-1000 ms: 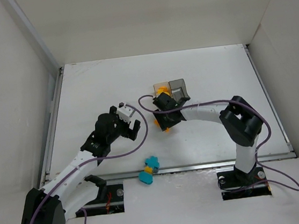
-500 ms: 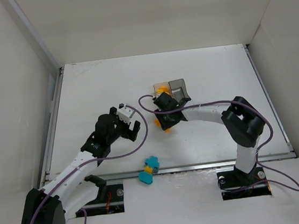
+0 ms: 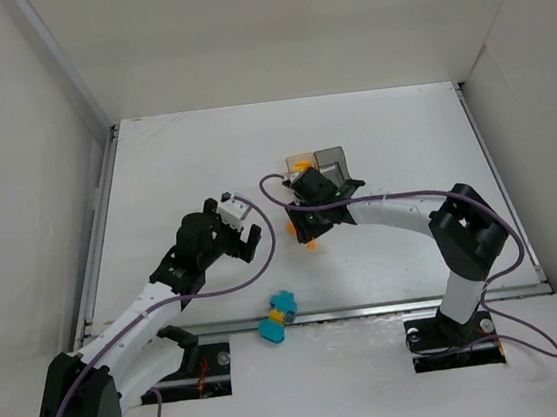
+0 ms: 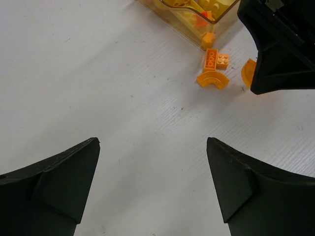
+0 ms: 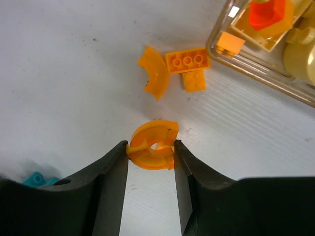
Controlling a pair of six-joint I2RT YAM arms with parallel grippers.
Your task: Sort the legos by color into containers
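White table (image 3: pixel 201 147), plain white walls (image 3: pixel 288 26), seemingly metal rail (image 3: pixel 371 310) along near edge

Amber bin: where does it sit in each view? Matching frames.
Top external: amber bin, mid-table, joined left of the grey bin.
Left wrist: amber bin at top edge, right of centre, cropped.
Right wrist: amber bin in top-right corner, cropped.
Shared landmark: right claw, in all three, shut on an orange round piece.

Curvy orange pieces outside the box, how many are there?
2. The loose curve lies on the table beside the orange brick. The round curve is pinched in the right gripper. The arm might hide more.
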